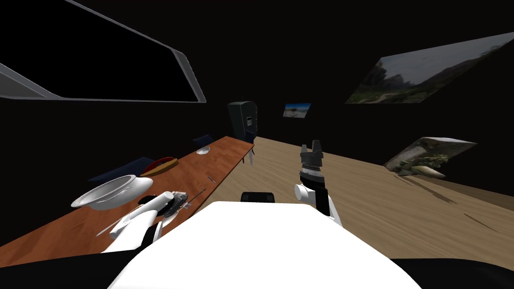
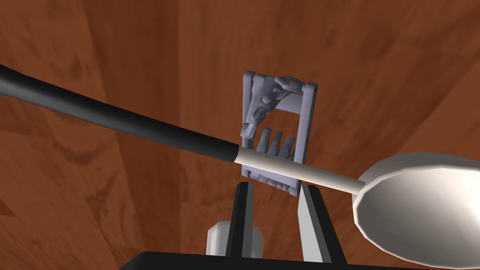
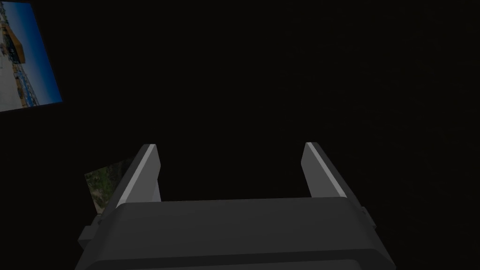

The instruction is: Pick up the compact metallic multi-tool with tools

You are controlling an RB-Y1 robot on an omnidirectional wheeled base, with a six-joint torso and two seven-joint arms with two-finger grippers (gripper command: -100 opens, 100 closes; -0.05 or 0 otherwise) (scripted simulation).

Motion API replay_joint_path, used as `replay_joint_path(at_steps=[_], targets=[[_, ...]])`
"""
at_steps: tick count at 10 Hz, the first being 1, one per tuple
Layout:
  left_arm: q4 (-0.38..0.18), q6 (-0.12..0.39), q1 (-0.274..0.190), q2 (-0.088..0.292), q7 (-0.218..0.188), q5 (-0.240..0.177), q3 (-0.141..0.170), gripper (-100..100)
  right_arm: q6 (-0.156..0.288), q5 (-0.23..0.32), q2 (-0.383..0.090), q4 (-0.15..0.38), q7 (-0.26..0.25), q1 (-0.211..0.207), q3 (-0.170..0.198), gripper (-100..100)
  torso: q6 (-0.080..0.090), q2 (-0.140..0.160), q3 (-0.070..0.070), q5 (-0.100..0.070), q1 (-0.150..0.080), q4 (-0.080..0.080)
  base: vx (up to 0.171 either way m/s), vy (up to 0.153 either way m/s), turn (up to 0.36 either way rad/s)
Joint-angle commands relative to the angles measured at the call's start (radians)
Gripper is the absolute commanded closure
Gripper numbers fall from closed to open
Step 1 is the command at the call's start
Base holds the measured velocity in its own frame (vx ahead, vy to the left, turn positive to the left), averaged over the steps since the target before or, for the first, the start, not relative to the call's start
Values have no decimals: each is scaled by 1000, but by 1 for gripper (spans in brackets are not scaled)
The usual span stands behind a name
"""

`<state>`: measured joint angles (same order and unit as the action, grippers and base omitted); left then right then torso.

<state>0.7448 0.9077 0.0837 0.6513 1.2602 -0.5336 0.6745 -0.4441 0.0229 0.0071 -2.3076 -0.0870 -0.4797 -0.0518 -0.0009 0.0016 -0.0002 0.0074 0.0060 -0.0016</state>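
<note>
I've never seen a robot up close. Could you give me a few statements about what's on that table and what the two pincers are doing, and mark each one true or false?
1. A long-handled spoon lies across the multi-tool. True.
2. The right pincer holds the multi-tool. False: it is open and empty, raised over the floor.
3. The left pincer is spread wide, away from the multi-tool. False: its fingers stand narrowed against the sides of the tool's near end.
4. A white bowl stands on the reddish-brown wooden table. True.
</note>
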Motion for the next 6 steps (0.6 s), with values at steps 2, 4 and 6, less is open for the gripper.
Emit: replay_joint_path(at_steps=[2, 4, 6], targets=[[74, 19, 12, 10, -81, -2, -81, 100, 0, 0, 0, 0, 0, 0, 0, 0, -1, 0, 0, -1, 2, 0, -22, 57, 72], [110, 35, 23, 21, -132, -6, -130, 100, 0, 0, 0, 0, 0, 0, 0, 0, 1, -1, -1, -1, -1, 0, -11, 23, 28], [137, 35, 23, 21, -180, -6, -162, 100, 0, 0, 0, 0, 0, 0, 0, 0, 0, -1, -1, -1, -1, 0, -17, 28, 27]])
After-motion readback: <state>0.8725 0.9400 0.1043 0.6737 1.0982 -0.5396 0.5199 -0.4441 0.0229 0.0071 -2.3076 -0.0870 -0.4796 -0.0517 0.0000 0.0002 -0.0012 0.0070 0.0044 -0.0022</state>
